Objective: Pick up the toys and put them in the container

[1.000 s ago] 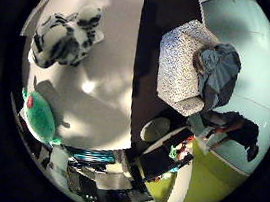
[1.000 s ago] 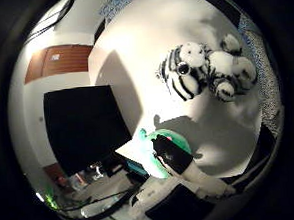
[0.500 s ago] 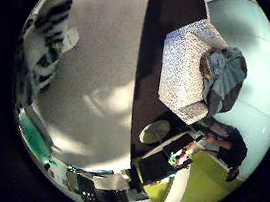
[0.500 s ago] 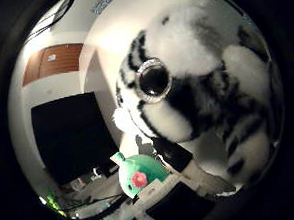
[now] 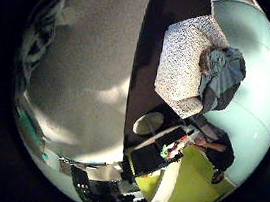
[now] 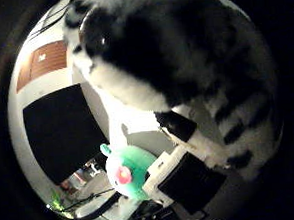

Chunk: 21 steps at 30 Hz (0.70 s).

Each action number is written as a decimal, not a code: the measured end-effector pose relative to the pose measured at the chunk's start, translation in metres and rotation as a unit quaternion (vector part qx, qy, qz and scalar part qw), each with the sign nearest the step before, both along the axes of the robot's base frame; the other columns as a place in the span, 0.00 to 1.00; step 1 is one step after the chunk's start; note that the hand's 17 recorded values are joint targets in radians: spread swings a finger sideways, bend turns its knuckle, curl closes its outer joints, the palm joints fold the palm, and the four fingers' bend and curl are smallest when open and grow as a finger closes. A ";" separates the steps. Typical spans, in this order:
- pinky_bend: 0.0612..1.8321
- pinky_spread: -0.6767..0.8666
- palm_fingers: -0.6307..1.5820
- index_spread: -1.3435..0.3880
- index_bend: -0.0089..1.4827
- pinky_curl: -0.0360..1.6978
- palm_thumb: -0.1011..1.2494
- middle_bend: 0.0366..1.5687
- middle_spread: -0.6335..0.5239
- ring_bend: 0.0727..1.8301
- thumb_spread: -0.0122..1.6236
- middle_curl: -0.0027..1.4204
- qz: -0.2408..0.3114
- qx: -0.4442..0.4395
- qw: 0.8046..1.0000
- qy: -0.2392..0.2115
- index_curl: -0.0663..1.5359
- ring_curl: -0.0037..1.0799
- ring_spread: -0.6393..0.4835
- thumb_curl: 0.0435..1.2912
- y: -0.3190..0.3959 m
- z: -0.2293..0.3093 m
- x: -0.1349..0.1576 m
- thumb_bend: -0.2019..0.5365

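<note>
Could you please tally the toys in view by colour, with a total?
Black-and-white striped plush: 1
Green plush: 1
Total: 2

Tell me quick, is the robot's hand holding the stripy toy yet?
Right hand: right up against the black-and-white striped plush toy, but whether its fingers are open or curled round it cannot be told.
</note>
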State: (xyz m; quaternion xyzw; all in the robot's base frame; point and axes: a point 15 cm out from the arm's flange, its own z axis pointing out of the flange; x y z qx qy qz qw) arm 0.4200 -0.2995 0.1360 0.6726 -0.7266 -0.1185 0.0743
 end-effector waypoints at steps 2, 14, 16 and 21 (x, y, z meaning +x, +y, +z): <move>0.18 0.60 0.56 0.58 0.12 0.17 0.54 0.23 0.42 0.30 0.67 0.27 0.001 -0.003 1.000 0.000 0.21 0.28 0.55 0.23 0.000 0.007 -0.001 0.25; 0.62 0.19 0.85 0.53 0.48 0.33 0.78 0.67 0.34 0.65 0.63 0.51 0.013 -0.042 0.998 -0.037 0.46 0.53 0.33 0.33 -0.005 0.070 0.002 0.28; 0.68 0.23 0.81 0.54 0.55 0.37 0.82 0.72 0.35 0.70 0.61 0.55 0.010 -0.046 0.998 -0.044 0.51 0.57 0.34 0.37 -0.005 0.089 -0.004 0.27; 0.74 0.27 0.76 0.56 0.62 0.42 0.85 0.76 0.35 0.74 0.57 0.61 0.004 -0.042 0.998 -0.039 0.59 0.63 0.35 0.44 0.002 0.137 -0.032 0.25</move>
